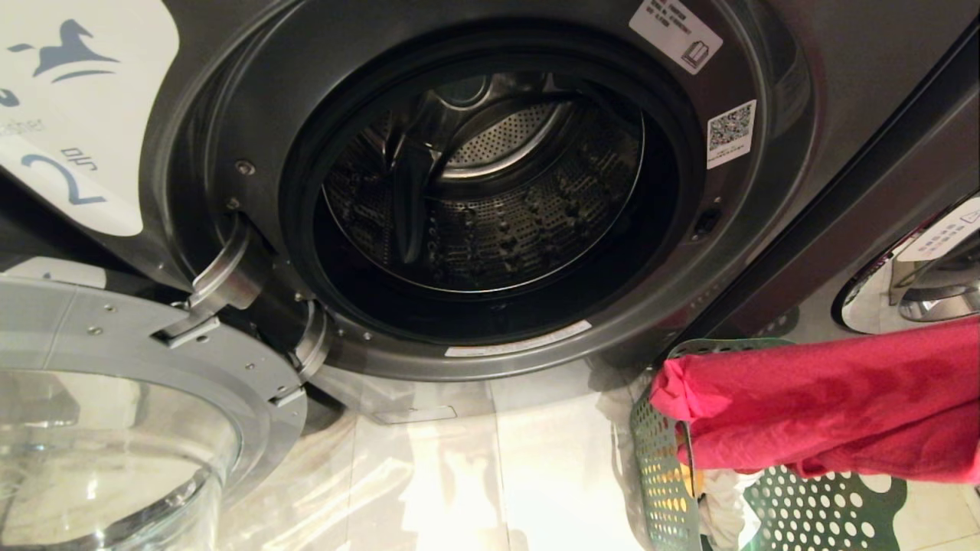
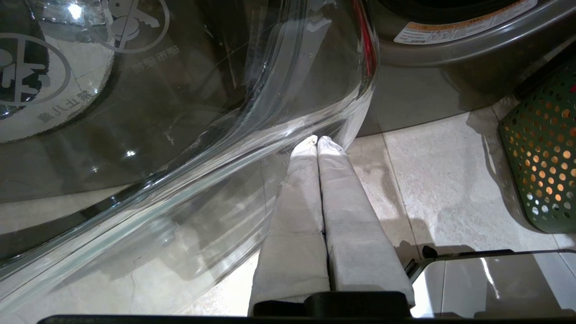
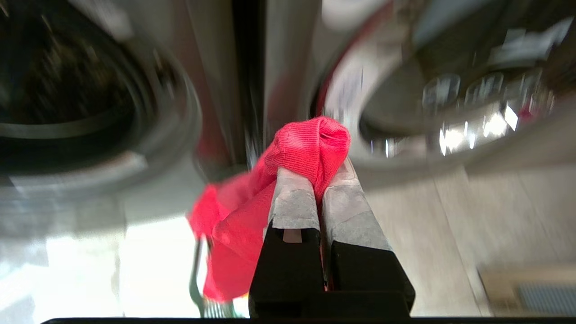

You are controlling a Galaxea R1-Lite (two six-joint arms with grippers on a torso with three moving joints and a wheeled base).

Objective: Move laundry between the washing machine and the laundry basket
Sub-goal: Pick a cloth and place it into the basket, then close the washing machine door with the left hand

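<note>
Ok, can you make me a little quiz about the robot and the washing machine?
1. True or false: the round glass door of the dark grey washing machine stands open.
2. What does the right claw hold? A) bright red-pink cloth garment B) white sock C) nothing
3. Fill in: the green plastic basket with round holes stands on the ___.

Key: 1 true. 2 A. 3 floor.
</note>
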